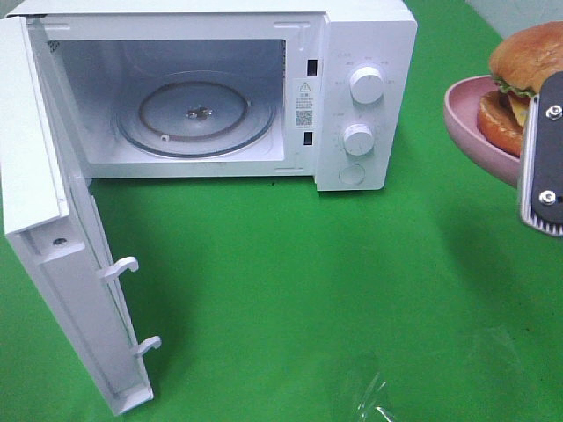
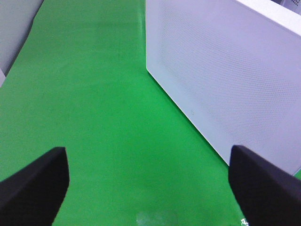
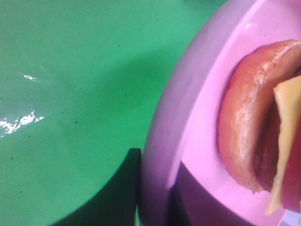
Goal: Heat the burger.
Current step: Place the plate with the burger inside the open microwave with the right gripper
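At frame edge — burger [image 1: 528, 61] cropped; plate [image 1: 471, 119] too

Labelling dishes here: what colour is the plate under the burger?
Pink; the plate shows best in the right wrist view.

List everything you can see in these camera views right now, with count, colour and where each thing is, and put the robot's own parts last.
White microwave oven: one, white, at the back of the table, door swung open to the left.
Round glass turntable: one, clear, inside the oven cavity, nothing on it.
Round control knobs: two, white, on the oven's right panel, one above the other.
Burger: one, golden-brown bun with green lettuce and yellow cheese, on the plate.
Pink round plate: one, pink, lifted at the right edge of the view.
Green tabletop: one, green.
Right gripper: one, black, shut on the plate's rim.
Left gripper: one, black, open over the tabletop beside the oven.
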`<state>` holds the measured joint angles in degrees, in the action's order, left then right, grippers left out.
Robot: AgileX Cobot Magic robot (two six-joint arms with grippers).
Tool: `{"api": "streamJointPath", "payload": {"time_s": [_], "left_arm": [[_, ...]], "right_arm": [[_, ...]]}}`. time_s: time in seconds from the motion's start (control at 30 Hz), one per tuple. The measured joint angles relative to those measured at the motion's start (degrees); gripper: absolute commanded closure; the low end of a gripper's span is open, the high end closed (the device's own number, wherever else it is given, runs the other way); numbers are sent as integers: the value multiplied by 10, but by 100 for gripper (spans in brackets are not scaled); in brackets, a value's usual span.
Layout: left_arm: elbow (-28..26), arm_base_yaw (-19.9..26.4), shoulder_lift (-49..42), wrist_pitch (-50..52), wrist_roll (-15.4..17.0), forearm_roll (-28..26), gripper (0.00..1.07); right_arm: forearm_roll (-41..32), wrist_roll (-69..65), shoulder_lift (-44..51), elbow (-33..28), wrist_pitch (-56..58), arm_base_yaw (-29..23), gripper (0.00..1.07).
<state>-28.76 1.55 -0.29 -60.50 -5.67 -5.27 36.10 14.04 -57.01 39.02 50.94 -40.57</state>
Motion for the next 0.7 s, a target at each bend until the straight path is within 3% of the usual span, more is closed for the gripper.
{"api": "streamJointPath", "payload": {"time_s": [0.23,0.53,0.7], "left_arm": [[0,0,0,0,0,0,22],[0,0,0,0,0,0,22],[0,0,0,0,0,0,22]], "right_arm": [[8,-70,-25,0,57,0,107],[60,-299,-132,0,65,0,107],[60,-347,-163,0,78,0,107]]}}
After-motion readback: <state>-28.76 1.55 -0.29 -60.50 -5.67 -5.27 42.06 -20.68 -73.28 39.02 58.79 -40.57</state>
